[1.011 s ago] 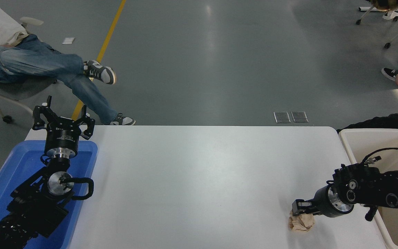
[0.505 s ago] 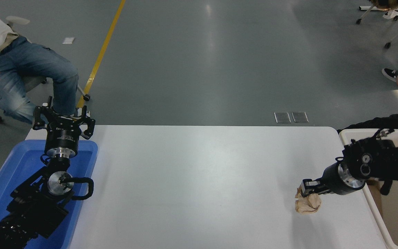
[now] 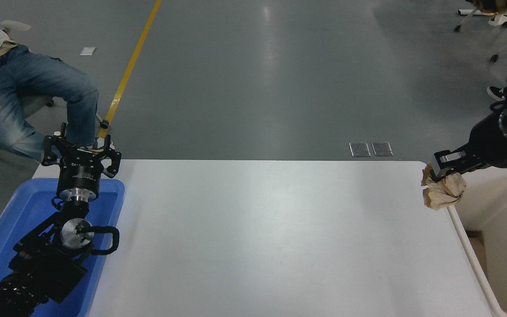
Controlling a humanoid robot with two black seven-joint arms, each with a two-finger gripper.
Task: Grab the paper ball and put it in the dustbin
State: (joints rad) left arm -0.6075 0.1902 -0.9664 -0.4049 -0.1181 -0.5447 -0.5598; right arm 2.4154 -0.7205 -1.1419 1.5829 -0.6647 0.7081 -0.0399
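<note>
The tan-brown crumpled paper ball [image 3: 443, 192] hangs in my right gripper [image 3: 441, 169], which is shut on it and holds it in the air above the table's far right corner, at the left rim of the dustbin. The dustbin [image 3: 502, 211] is a large cream-white bin standing off the table's right edge; its upper part is partly hidden by my right arm. My left gripper [image 3: 79, 145] is parked at the lower left above the blue tray, its fingers spread open and empty.
A blue plastic tray [image 3: 20, 220] sits at the table's left edge under my left arm. A person in jeans [image 3: 38, 97] sits on a chair beyond the table's far left corner. The white table [image 3: 258, 233] spans the middle.
My right gripper has lifted the paper ball off the table's near right area and carried it up, away and to the right, to the dustbin's rim. The seated person shifted their legs.
</note>
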